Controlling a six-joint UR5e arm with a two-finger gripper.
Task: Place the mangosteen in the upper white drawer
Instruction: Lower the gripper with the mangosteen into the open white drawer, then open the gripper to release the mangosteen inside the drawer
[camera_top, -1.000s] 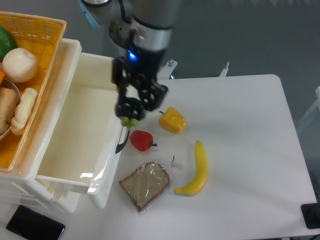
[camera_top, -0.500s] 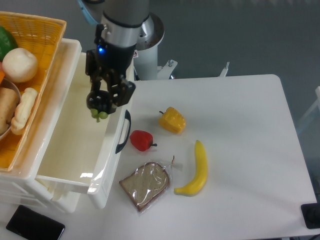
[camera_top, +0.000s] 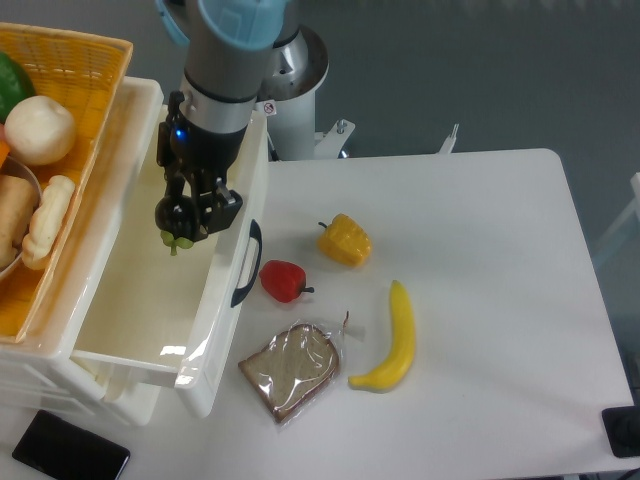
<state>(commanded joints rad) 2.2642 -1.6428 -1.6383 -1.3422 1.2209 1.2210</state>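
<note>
Standing over a white table (camera_top: 480, 250) against a grey wall, the arm reaches left past a red pepper (camera_top: 282, 280), yellow pepper (camera_top: 346, 240), banana (camera_top: 392, 340) and wrapped bread (camera_top: 290, 370). The upper white drawer (camera_top: 215, 300) is pulled open, its inside bare. The gripper (camera_top: 182, 222) hangs above it, fingers clamped around the mangosteen (camera_top: 179, 226), green cap showing below.

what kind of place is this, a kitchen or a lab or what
Most likely a robotics lab set up as a mock kitchen task, not a real kitchen. A robot arm works at a plain white table, toy-like foods such as a banana lie loose, and a white drawer stands open.
</note>
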